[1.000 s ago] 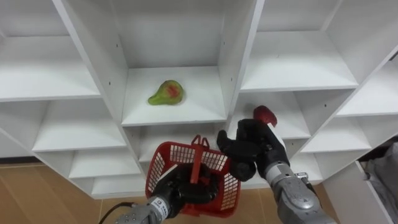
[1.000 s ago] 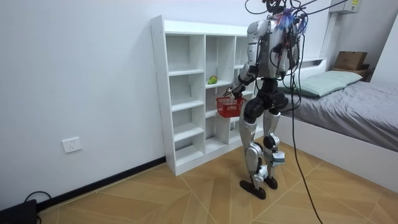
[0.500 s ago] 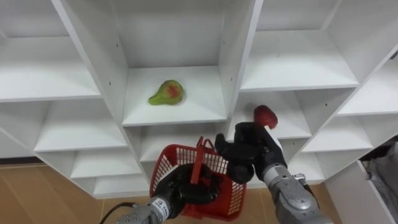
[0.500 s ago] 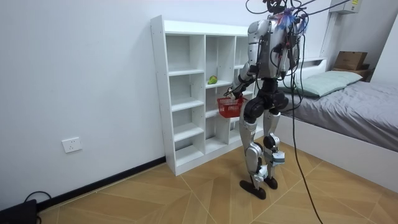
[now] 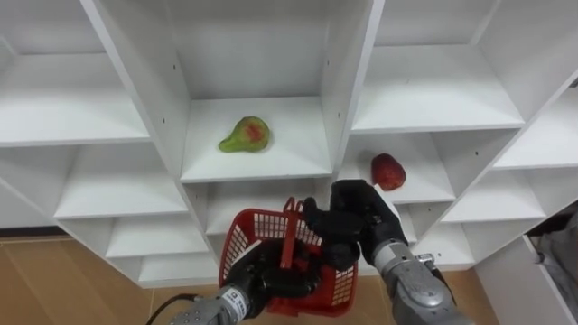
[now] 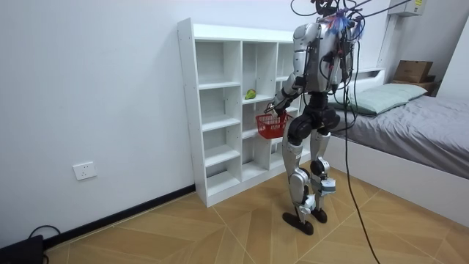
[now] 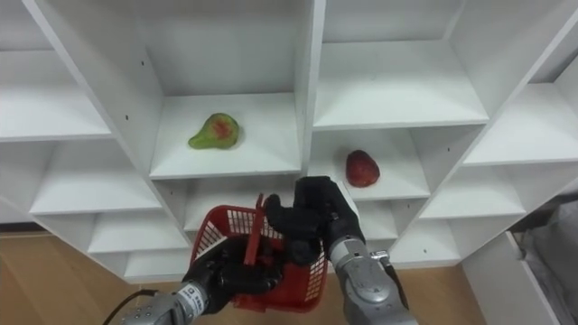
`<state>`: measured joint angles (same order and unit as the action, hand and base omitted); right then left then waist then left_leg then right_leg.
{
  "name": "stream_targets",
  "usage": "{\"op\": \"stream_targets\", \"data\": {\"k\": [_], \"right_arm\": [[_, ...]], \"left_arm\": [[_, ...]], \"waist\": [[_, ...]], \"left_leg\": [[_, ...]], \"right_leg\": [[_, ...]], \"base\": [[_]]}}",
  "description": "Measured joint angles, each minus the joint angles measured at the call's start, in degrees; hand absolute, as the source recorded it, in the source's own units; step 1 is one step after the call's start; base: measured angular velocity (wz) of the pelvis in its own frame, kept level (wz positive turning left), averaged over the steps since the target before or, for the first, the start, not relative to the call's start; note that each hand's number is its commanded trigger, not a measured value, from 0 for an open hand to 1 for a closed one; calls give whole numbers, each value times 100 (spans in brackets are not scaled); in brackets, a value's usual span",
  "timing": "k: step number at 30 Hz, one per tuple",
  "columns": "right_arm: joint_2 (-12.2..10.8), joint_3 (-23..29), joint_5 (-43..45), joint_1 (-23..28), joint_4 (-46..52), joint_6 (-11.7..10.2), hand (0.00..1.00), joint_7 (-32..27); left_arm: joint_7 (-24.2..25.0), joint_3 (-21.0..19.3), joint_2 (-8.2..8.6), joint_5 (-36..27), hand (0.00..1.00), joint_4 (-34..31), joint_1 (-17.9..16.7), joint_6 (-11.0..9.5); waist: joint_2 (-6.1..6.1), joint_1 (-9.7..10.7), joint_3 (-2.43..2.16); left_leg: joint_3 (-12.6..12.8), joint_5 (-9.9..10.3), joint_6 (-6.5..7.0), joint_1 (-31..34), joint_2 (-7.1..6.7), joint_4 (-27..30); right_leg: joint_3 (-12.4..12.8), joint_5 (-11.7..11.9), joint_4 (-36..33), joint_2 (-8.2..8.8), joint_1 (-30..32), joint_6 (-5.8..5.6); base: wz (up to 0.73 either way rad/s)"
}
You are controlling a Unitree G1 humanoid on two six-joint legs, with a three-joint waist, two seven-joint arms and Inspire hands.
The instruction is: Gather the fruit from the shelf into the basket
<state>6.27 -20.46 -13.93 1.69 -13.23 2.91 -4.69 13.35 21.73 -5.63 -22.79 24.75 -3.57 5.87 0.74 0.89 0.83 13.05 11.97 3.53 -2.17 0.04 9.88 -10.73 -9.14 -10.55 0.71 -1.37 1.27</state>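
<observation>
Pear [image 5: 244, 134], green with a red blush, lies on the middle shelf [image 5: 298, 149]. A red fruit [image 5: 387, 171] lies in the next compartment to the right, lower. The left hand [image 5: 260, 275] is clamped on the red basket [image 5: 237, 239]. The right hand [image 5: 354, 219] hangs at the basket's rim, and I cannot tell if it is closed.

Bedroom in home; bed [image 6: 410, 117] with pillow [image 6: 377, 95]; white shelving closet [image 6: 234, 103]

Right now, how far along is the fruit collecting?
Done: nothing visibly; I cannot see fruit in the red basket. In hand: left hand grips the basket, right hand hangs over its rim. Left: green-red pear and red fruit both lie on closet shelves.
</observation>
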Motion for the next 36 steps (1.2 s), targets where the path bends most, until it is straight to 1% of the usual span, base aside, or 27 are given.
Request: {"op": "stream_targets", "data": {"k": [7,8,9,10,13,19,36], "right_arm": [[-25,-85,79,0,-9,0,100,-15],[-25,-82,81,0,-20,-1,91,-19],[-25,-82,90,0,-37,-1,25,-25],[-31,-82,103,-5,-86,-42,0,-31],[-71,-82,122,-34,-262,-72,0,-57],[-76,-82,122,-36,-270,-87,0,-125],[-83,-81,127,-67,-390,-93,0,-202]], "left_arm": [[6,55,26,1,100,2,0,0],[6,68,26,1,100,4,0,0],[6,91,25,1,100,4,1,0],[6,98,29,1,100,4,0,-1],[4,103,27,2,100,5,-3,-1],[0,106,21,5,100,74,-6,0],[-2,118,28,31,100,110,-6,10]], "waist": [[-4,-51,3],[-5,-58,4],[-6,-93,5],[-5,-109,8],[-11,-126,15],[-16,-127,28],[-2,-120,37]], "left_leg": [[-65,0,0,-21,-3,16],[-65,0,0,-31,-3,15],[-68,0,0,-40,-3,14],[-73,0,0,-38,-3,14],[-88,0,0,-29,-5,15],[-104,0,0,-5,-6,8],[-127,0,1,-17,-17,2]], "right_leg": [[-44,0,2,7,-46,0],[-44,0,2,7,-54,0],[-47,-1,2,7,-67,-1],[-51,-1,2,7,-67,-1],[-62,-1,2,9,-66,-1],[-76,-1,2,9,-65,-2],[-64,-7,5,15,-59,-10]], "base": [[4],[3],[0],[0],[0],[0],[0]]}}
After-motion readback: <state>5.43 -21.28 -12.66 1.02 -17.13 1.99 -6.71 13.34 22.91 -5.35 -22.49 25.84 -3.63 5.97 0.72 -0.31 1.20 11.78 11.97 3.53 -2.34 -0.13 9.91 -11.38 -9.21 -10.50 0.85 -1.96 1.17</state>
